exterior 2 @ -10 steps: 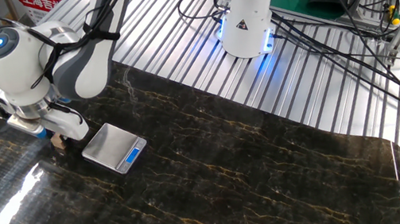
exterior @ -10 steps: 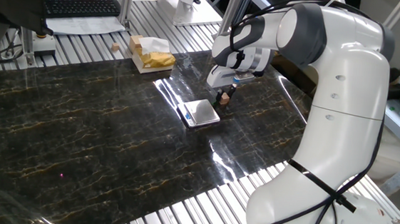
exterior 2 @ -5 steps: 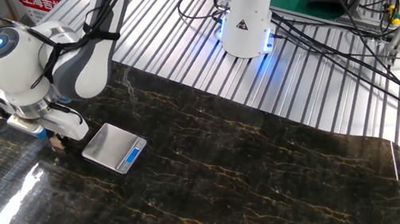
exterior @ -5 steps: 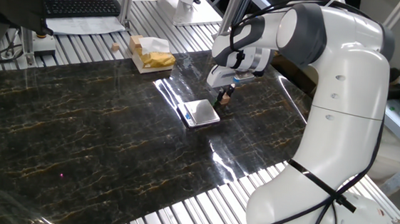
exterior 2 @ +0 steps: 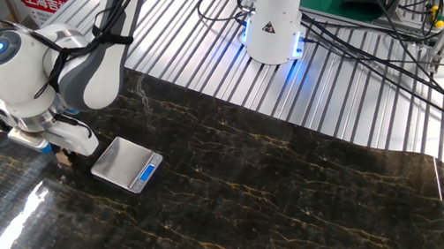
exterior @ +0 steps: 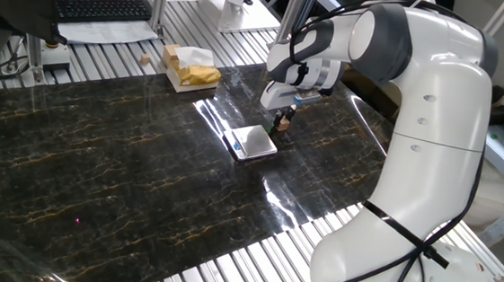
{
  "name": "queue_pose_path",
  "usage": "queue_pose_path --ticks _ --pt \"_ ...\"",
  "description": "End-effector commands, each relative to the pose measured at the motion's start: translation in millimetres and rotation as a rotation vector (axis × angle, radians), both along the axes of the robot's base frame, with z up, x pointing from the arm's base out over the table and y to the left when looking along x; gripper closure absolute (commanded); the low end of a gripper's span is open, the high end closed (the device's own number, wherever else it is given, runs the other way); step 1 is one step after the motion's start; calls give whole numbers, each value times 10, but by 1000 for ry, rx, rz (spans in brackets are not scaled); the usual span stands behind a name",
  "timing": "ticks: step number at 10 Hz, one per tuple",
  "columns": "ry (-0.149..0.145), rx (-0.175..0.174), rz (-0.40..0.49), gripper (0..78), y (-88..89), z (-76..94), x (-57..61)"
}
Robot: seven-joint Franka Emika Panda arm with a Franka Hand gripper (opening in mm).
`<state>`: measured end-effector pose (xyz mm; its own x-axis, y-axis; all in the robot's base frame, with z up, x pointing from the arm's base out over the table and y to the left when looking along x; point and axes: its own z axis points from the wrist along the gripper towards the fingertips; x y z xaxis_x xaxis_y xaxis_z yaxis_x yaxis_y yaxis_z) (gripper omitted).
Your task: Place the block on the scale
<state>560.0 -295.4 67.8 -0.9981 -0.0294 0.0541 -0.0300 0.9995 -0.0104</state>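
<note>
1. Gripper (exterior: 282, 121): we record it low over the dark marble tabletop (exterior: 97, 165), just beside the far edge of the scale, fingers pointing down; the jaws are closed on the block, whose tan-brown face shows between the dark fingertips. In the other fixed view the gripper (exterior 2: 64, 157) sits under the white wrist and the fingers are mostly hidden
2. Change over the last second: we note the jaws closing on the block, with no rise and no sideways travel; arm pose otherwise matches. We judge this as the grasp before the lift, so the lift and the carry to the plate are not yet begun
3. Block (exterior: 283, 122): a tiny tan-brown wooden cube, held in the gripper near the table, beside the scale and not over its plate; too small for us to read its tilt
4. Scale (exterior: 251, 144): a small flat square unit, shiny silvery top plate, dark rim, blue mark on the near edge; plate bare. In the other fixed view the scale (exterior 2: 126, 165) lies right of the gripper, blue mark facing the camera
5. Remaining work, as we judge it: a lift, a short move over the plate, then lower and release
6. Other stock: a pale-yellow boxy stack (exterior: 189, 67) well apart at the table's far side
</note>
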Motion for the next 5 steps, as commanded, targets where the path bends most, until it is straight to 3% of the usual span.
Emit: queue_pose_path --ticks 1,5 --pt "1 -3 2 764 52 122 10" --pt "5 -21 -12 764 368 311 -23"
